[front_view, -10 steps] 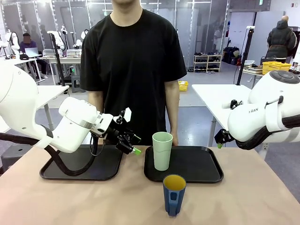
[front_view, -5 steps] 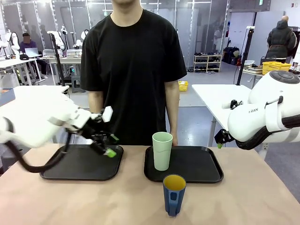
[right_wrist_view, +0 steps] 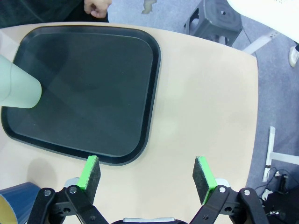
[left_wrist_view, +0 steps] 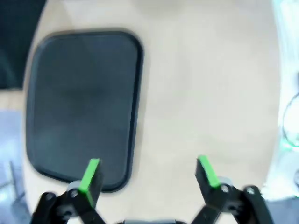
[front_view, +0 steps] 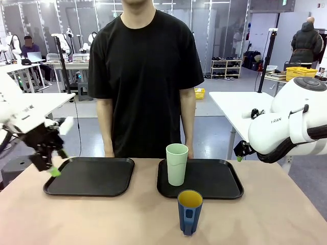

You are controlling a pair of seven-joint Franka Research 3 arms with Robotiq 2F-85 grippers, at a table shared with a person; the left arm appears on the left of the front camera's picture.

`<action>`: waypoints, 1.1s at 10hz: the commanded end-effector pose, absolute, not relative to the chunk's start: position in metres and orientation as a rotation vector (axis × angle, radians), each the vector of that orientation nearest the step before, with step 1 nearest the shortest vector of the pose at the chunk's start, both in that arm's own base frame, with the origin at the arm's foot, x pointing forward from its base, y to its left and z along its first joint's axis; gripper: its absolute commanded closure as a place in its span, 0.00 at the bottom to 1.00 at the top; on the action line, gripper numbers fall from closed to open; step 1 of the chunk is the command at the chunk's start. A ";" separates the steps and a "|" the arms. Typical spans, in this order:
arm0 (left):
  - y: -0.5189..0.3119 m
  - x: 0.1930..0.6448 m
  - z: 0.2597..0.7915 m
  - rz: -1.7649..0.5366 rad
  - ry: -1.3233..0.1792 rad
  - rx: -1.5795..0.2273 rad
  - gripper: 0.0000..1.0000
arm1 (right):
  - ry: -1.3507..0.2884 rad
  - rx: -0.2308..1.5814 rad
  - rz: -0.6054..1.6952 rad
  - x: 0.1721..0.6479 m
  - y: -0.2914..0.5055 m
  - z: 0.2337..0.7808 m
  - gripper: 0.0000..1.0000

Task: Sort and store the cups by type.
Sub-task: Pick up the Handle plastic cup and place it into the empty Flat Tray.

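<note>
The tall pale-green tumbler (front_view: 177, 164) stands upright at the near left of the right black tray (front_view: 217, 179); in the right wrist view the tumbler (right_wrist_view: 16, 88) shows at the left edge. The dark-blue mug (front_view: 189, 212), yellow inside, stands on the table in front of that tray, and the mug (right_wrist_view: 14, 203) appears at the bottom left corner. My left gripper (front_view: 51, 167) hangs open at the far left, beside the left tray (front_view: 89, 177); the blurred left gripper (left_wrist_view: 148, 172) holds nothing. My right gripper (front_view: 239, 152) hovers open past the right tray's far right; the right gripper (right_wrist_view: 147, 175) is empty.
A person in a black shirt stands at the far side, with one hand (right_wrist_view: 96, 7) near the right tray's far edge. The left tray (left_wrist_view: 79, 102) holds nothing. Bare table lies around the mug and to the right of the right tray (right_wrist_view: 88, 88).
My left arm has swung from beside the tumbler back across the left tray to the table's far left. The right arm and both cups have not moved.
</note>
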State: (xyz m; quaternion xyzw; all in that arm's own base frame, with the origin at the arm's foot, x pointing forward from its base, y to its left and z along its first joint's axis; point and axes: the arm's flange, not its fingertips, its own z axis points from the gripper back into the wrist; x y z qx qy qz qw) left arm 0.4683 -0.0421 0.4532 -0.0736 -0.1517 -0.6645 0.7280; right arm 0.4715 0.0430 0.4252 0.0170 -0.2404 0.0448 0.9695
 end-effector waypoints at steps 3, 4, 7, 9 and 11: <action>-0.022 0.472 0.456 -1.427 -0.215 -0.118 0.00 | -0.489 0.024 0.100 0.473 0.042 0.425 0.00; -0.020 0.469 0.457 -1.438 -0.228 -0.151 0.00 | -0.489 0.024 0.100 0.473 0.042 0.425 0.00; -0.016 0.470 0.453 -1.418 -0.249 -0.091 0.00 | -0.489 0.024 0.100 0.473 0.042 0.425 0.00; -0.016 0.470 0.453 -1.418 -0.249 -0.091 0.00 | -0.489 0.024 0.100 0.473 0.042 0.425 0.00; -0.016 0.470 0.453 -1.418 -0.249 -0.091 0.00 | -0.489 0.024 0.100 0.473 0.042 0.425 0.00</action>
